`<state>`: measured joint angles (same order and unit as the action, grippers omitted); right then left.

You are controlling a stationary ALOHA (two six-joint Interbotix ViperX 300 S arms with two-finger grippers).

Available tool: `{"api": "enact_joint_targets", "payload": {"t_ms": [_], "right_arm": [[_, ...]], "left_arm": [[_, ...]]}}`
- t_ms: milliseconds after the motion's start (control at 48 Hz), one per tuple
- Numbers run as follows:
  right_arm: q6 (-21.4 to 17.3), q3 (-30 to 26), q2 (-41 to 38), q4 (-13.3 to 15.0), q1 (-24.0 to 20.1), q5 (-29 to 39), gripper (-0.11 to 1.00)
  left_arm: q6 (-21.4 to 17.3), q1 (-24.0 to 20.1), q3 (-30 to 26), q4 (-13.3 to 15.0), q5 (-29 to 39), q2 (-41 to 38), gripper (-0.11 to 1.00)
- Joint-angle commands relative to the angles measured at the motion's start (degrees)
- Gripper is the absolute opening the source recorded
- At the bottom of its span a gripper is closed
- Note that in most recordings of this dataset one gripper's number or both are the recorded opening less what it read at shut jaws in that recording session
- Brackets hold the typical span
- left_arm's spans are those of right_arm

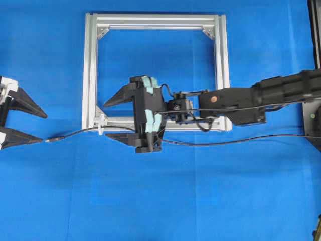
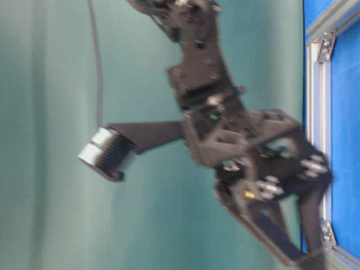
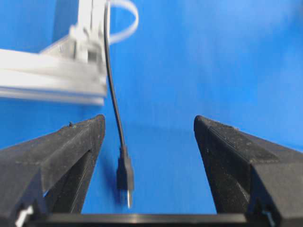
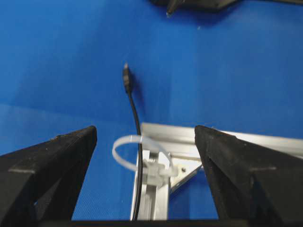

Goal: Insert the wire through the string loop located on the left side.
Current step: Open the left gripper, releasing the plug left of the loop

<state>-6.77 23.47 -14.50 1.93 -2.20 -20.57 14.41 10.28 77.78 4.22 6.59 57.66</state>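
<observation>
While the wire [image 4: 134,113] runs through the string loop [image 4: 137,152], we see both claws spread apart, the left claw [image 3: 149,165] around its plug, the right claw [image 4: 144,175] over the loop.

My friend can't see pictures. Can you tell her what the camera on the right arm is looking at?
A thin black wire passes through a small white string loop tied to the corner of a silver aluminium frame, its plug tip lying on the blue table. The right gripper shows in front with its black jaws wide open, holding nothing.
</observation>
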Motion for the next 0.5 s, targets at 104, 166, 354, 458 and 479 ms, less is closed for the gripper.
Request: {"api": "enact_joint_targets", "payload": {"t_ms": [104,166,354,458,479], "right_arm": [[0.09,-0.35,5.27,0.00,0.00,1.93,0.90],[0.09,-0.26,5.80,0.09,0.00,2.46,0.90],[0.09,-0.26,5.98,0.00,0.00,2.55,0.90],[0.00,-0.26,5.98,0.00,0.00,2.55,0.90],[0.00,-0.26,5.98,0.00,0.00,2.55,0.90]], "left_arm": [[-0.62,-1.58,-2.37,-0.53,-0.88,1.58,0.69],[-0.79,-1.67,-2.37,-0.53,-0.79,1.76,0.69],[-0.88,-1.76,-2.46,-0.53,-0.79,1.76,0.69],[-0.97,-1.76,-2.46,-0.53,-0.88,1.76,0.69],[-0.97,-1.76,-2.46,-0.53,-0.79,1.76,0.69]]}}
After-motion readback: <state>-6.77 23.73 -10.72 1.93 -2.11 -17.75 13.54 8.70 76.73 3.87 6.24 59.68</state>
